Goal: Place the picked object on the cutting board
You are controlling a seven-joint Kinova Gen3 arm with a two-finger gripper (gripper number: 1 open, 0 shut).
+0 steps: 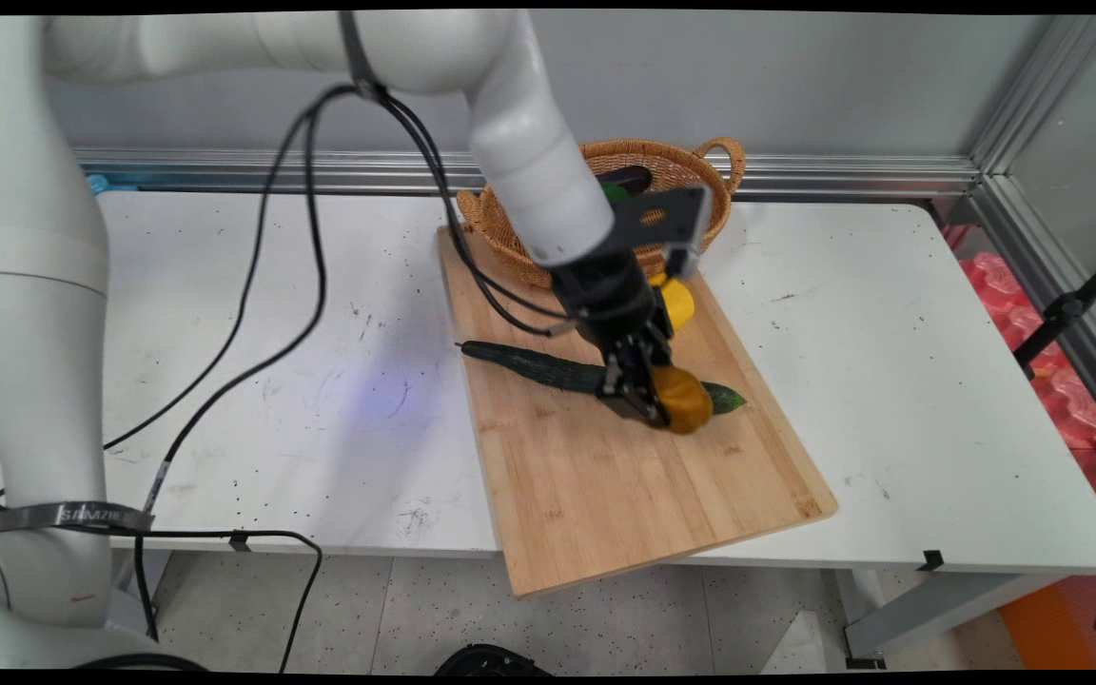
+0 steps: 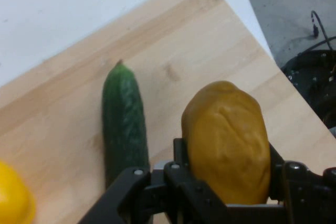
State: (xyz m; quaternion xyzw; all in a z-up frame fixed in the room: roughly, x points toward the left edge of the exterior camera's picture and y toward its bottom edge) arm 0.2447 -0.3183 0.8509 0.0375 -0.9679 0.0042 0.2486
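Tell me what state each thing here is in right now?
gripper: shut on the potato
potato: held between the fingers, over the board
cucumber: lying flat on the board
yellow pepper: resting on the board by the basket
cutting board: overhanging the table's near edge
basket: upright, holding vegetables

White table (image 1: 890, 381), wooden cutting board (image 1: 605, 495) overhanging its near edge, wicker basket (image 1: 691, 166) behind
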